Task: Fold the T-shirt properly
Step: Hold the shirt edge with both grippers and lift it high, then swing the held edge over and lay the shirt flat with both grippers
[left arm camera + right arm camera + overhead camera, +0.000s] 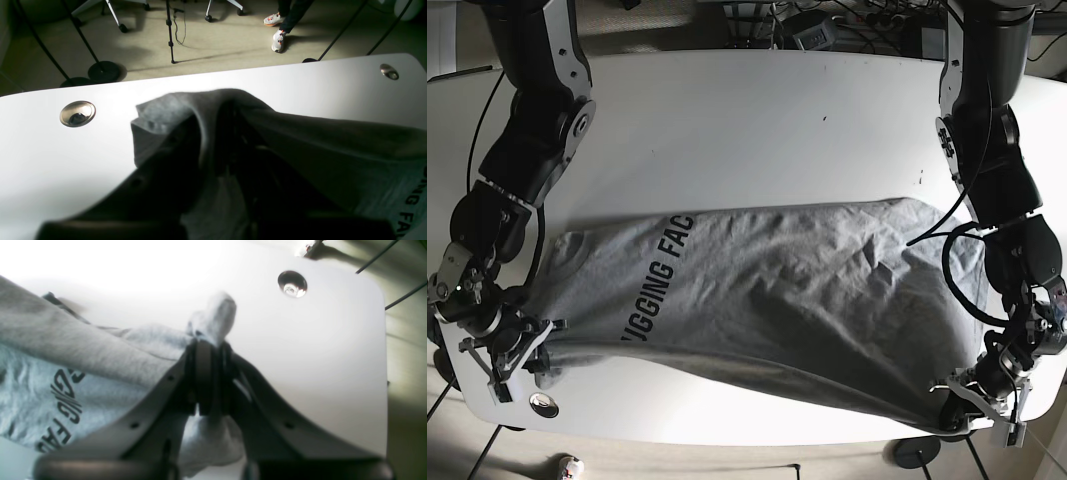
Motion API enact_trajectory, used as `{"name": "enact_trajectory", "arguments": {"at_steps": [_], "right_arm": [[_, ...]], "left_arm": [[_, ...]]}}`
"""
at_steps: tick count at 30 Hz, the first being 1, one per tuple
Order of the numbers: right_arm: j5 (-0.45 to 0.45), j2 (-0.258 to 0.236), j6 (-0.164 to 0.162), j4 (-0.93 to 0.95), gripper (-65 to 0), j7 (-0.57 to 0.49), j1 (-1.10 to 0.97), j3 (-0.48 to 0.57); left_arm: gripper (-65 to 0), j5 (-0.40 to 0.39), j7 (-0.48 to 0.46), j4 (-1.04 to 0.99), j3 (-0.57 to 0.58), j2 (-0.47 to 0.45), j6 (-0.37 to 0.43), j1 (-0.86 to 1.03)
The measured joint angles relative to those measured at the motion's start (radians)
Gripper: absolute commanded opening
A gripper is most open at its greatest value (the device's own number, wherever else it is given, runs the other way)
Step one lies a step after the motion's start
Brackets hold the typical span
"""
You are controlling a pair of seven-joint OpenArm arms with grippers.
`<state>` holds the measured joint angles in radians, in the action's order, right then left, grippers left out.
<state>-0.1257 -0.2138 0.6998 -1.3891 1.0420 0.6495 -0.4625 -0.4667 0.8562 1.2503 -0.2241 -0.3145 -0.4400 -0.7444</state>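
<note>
Grey T-shirt [757,300] is held in the air over the white tabletop [747,130]; right end effector [208,353] is clamping one near corner, left end effector [972,395] apparently pinching the other, probably readying a lengthwise fold.

We look down on a white table [757,110] with a grey T-shirt [777,300] held in the air over its near half, black lettering [665,280] running sideways toward the shirt's left end. At the near left corner, the right gripper [522,352] sits on the shirt's left edge, and at the near right corner the left gripper [972,400] meets the shirt's lower right corner. A round metal grommet [544,404] shows at the near left corner.
</note>
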Motion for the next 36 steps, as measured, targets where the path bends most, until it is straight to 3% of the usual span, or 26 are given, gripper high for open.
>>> {"name": "enact_trajectory", "arguments": {"at_steps": [6, 10, 13, 17, 21, 23, 25, 29, 31, 36], "right_arm": [[-0.001, -0.08, 0.0, 0.303, -62.9, 0.005, 0.348, 0.009], [-0.01, -0.102, 0.0, 0.33, -62.9, -0.002, 0.507, 0.061], [-0.028, -0.108, 0.002, 0.328, -62.9, 0.038, 0.505, 0.063], [-0.033, -0.11, 0.004, 0.106, -62.9, 0.106, 0.298, -0.042], [-0.043, -0.048, 0.004, -0.141, -62.9, 0.153, 0.008, -0.101], [-0.112, -0.026, 0.005, -0.218, -62.9, 0.171, -0.127, -0.125], [-0.181, -0.016, 0.005, -0.266, -62.9, 0.167, -0.255, -0.158], [-0.317, -0.008, 0.003, -0.326, -62.9, 0.173, -0.535, -0.221], [-0.333, 0.018, 0.0, -0.381, -62.9, 0.171, -0.65, -0.252], [-0.35, 0.025, 0.0, -0.41, -62.9, 0.171, -0.749, -0.251]], "left_arm": [[-65.0, 0.002, 0.004, -0.1, 0.0, -0.007, 0.002, -0.254], [-65.0, -0.015, 0.013, -0.068, -0.008, -0.041, -0.002, -0.352], [-65.0, -0.006, 0.06, 0.021, -0.022, -0.043, -0.002, -0.327], [-65.0, -0.033, 0.072, 0.199, -0.091, -0.049, -0.011, -0.102], [-65.0, -0.028, 0.073, 0.362, -0.158, -0.033, -0.014, 0.219], [-65.0, -0.021, 0.074, 0.403, -0.203, -0.003, -0.013, 0.327], [-65.0, -0.021, 0.071, 0.43, -0.238, 0.015, -0.013, 0.425], [-65.0, -0.013, 0.073, 0.493, -0.28, 0.02, -0.128, 0.635], [-65.0, -0.014, 0.071, 0.521, -0.279, 0.001, -0.139, 0.721], [-65.0, -0.015, 0.07, 0.535, -0.279, -0.023, -0.142, 0.782]]}}
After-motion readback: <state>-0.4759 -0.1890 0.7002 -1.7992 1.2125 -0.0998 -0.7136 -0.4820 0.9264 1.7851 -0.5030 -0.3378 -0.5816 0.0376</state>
